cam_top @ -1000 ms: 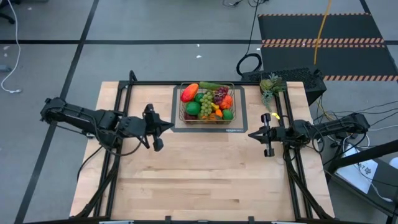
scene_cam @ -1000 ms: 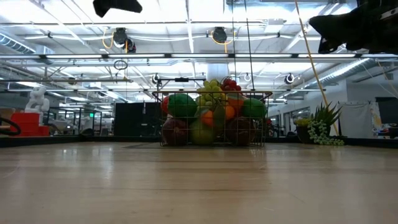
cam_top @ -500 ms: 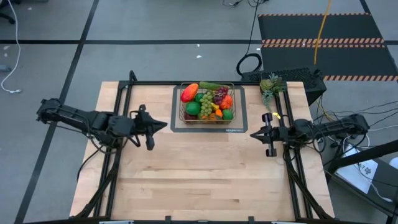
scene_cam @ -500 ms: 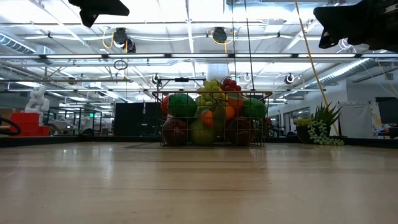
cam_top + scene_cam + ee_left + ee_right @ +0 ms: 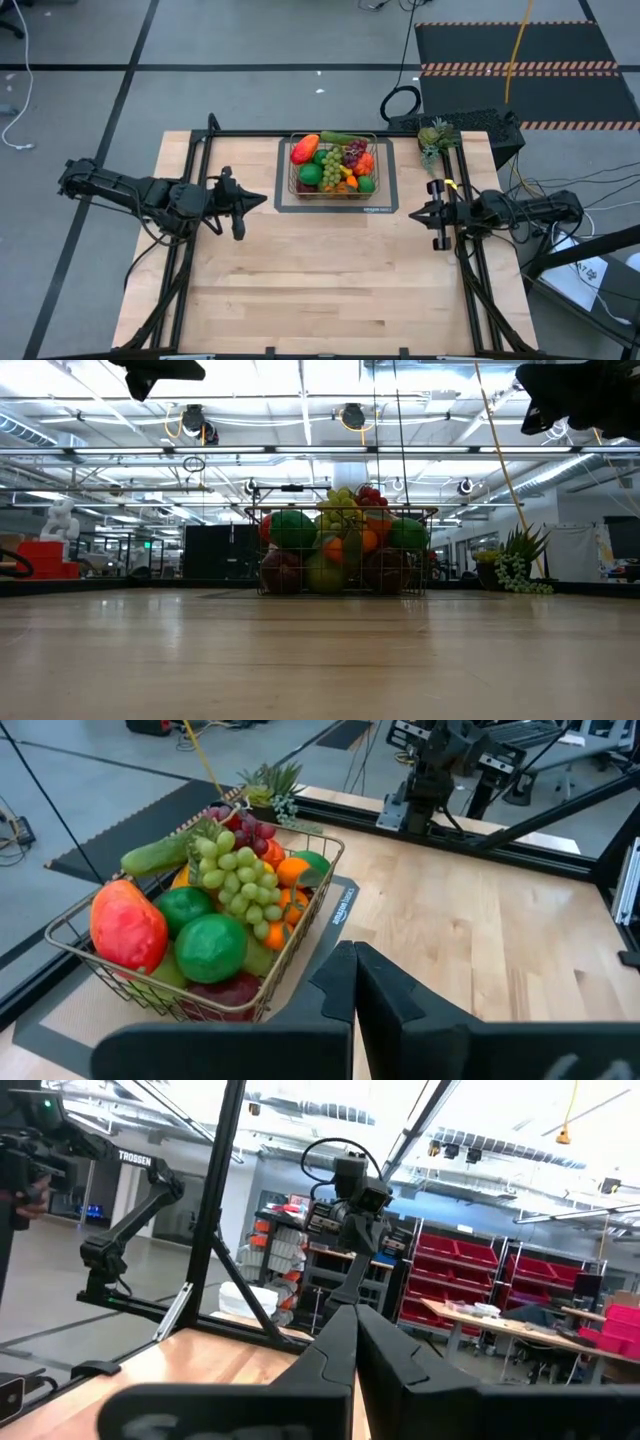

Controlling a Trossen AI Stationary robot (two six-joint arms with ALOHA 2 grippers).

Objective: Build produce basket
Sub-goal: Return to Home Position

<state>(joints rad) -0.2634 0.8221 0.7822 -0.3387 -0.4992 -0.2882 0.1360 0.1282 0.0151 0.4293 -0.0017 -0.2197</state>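
The wire-mesh basket [image 5: 333, 166] stands on a dark mat [image 5: 335, 205] at the table's far middle, heaped with the produce: a red-orange mango [image 5: 127, 925], green limes [image 5: 210, 946], green grapes [image 5: 238, 880], a cucumber [image 5: 155, 856], oranges [image 5: 293, 870]. In the low view the basket [image 5: 342, 550] shows filled above its rim. My left gripper [image 5: 266, 200] hangs shut above the table, left of the basket, holding nothing. My right gripper [image 5: 415, 214] is shut and empty at the table's right side, raised, pointing toward the left arm.
A spiky green pineapple-like piece [image 5: 437, 137] lies at the far right corner by the frame rail. The black frame rails [image 5: 195, 170] run along the table's left, right and far sides. Bare wood [image 5: 320, 280] fills the near half.
My left gripper has drawn back toward the table's left edge, away from the basket, staying shut. My right gripper has pulled back slightly toward the right edge. The basket and produce have not moved.
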